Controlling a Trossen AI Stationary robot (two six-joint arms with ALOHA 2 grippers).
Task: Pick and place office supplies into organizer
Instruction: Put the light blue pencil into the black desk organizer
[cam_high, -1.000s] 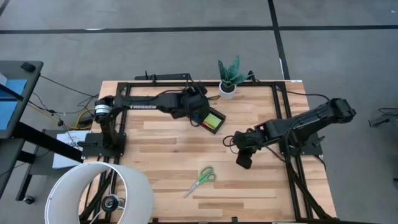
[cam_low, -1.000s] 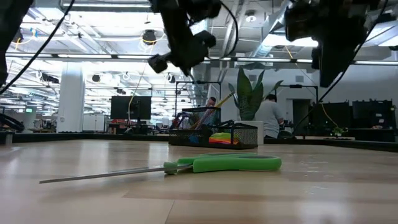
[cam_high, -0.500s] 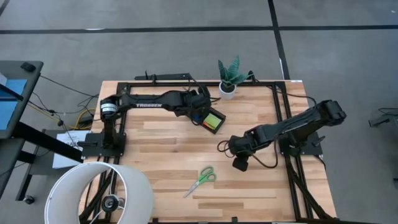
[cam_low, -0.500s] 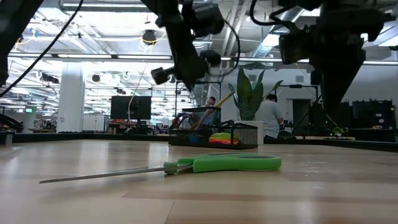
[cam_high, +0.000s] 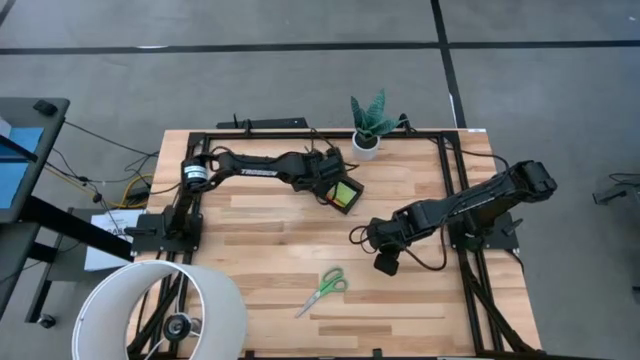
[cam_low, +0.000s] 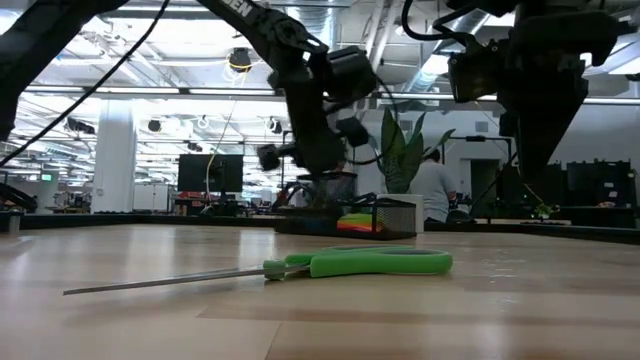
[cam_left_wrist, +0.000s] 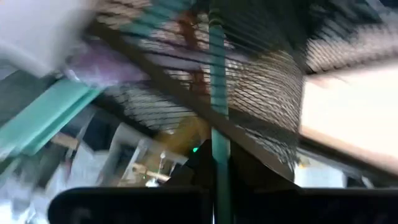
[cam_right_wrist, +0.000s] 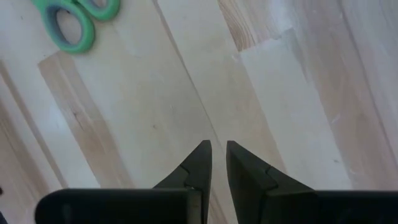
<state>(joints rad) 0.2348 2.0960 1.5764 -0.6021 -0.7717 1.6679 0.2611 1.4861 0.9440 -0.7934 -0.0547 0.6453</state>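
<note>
The left gripper (cam_high: 333, 185) is over the black mesh organizer (cam_high: 343, 193) near the worktop's far edge, fingers clamped on a teal pen (cam_left_wrist: 218, 124) standing upright in a compartment. A lime-green sticky-note pad (cam_high: 345, 195) already lies in the organizer. The right gripper (cam_right_wrist: 218, 163) hangs over bare worktop (cam_high: 260, 240) toward the right edge, fingers nearly together and holding nothing. The green-handled scissors (cam_high: 322, 289) lie flat near the front edge. Judged light, stiff and low-lying, with thin, slippery blades; grasp across the thicker plastic handles or at the pivot.
</note>
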